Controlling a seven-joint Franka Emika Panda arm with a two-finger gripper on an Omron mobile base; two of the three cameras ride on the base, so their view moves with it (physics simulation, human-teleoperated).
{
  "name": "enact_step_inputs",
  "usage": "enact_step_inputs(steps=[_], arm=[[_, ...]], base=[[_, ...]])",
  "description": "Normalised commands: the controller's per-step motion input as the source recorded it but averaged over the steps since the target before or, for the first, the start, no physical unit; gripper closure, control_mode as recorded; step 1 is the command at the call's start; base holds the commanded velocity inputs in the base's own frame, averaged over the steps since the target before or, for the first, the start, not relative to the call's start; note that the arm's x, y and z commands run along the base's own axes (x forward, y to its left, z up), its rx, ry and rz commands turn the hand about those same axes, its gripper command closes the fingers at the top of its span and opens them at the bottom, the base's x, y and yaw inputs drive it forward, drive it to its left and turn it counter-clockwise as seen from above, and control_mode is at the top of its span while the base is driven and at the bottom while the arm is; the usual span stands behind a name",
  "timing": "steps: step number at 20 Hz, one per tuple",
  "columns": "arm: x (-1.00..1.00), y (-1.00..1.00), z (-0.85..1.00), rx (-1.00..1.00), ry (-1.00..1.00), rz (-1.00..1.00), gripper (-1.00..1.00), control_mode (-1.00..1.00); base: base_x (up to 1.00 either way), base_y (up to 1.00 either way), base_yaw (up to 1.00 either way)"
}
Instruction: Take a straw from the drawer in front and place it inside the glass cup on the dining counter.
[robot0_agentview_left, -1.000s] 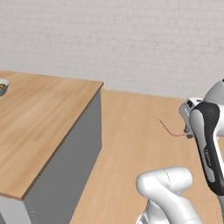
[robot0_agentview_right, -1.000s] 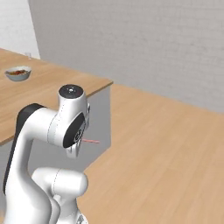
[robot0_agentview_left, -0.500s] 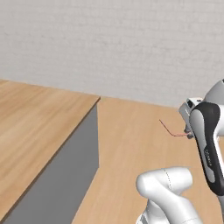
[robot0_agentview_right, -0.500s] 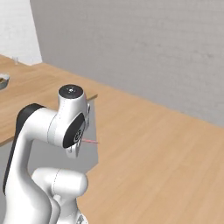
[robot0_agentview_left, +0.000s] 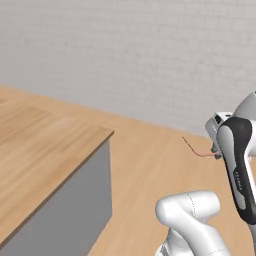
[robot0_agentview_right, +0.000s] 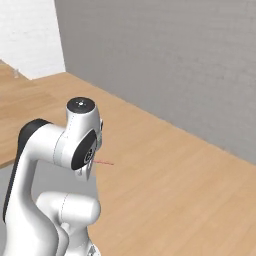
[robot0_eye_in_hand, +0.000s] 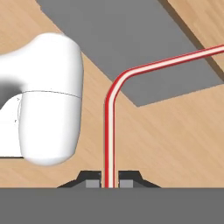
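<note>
The straw (robot0_eye_in_hand: 108, 131) is clamped between the two dark fingertips (robot0_eye_in_hand: 92, 180) of the tool (robot0_eye_in_hand: 108, 181), which is closed on its lower end. In the hand view, the straw is seen rising straight from the tips, then bending sharply and running off toward the upper right edge, red with a pale stripe along it.

In the left base view, the straw (robot0_agentview_left: 196, 149) is seen as a thin bent line projecting leftward from the tool (robot0_agentview_left: 216, 154), held in the air above the wood floor (robot0_agentview_left: 150, 165). The dining worktop (robot0_agentview_left: 35, 155) lies to the left, well apart from the straw. In the right base view, a short reddish length of the straw (robot0_agentview_right: 105, 162) sticks out beside the arm's wrist.
</note>
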Motion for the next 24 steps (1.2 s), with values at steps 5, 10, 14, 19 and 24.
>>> enact_step_inputs(steps=[5,10,14,19,24], arm=[[0.0,0.0,0.0,0.0,0.0,0.0,1.0,1.0],[0.0,0.0,0.0,0.0,0.0,0.0,1.0,1.0],[0.0,0.0,0.0,0.0,0.0,0.0,1.0,1.0],[0.0,0.0,0.0,0.0,0.0,0.0,1.0,1.0],[0.0,0.0,0.0,0.0,0.0,0.0,1.0,1.0]], base=[[0.91,-0.66,0.35],[0.86,-0.65,0.37],[0.88,-0.65,0.39],[0.92,-0.64,0.4],[0.95,-0.61,0.4]])
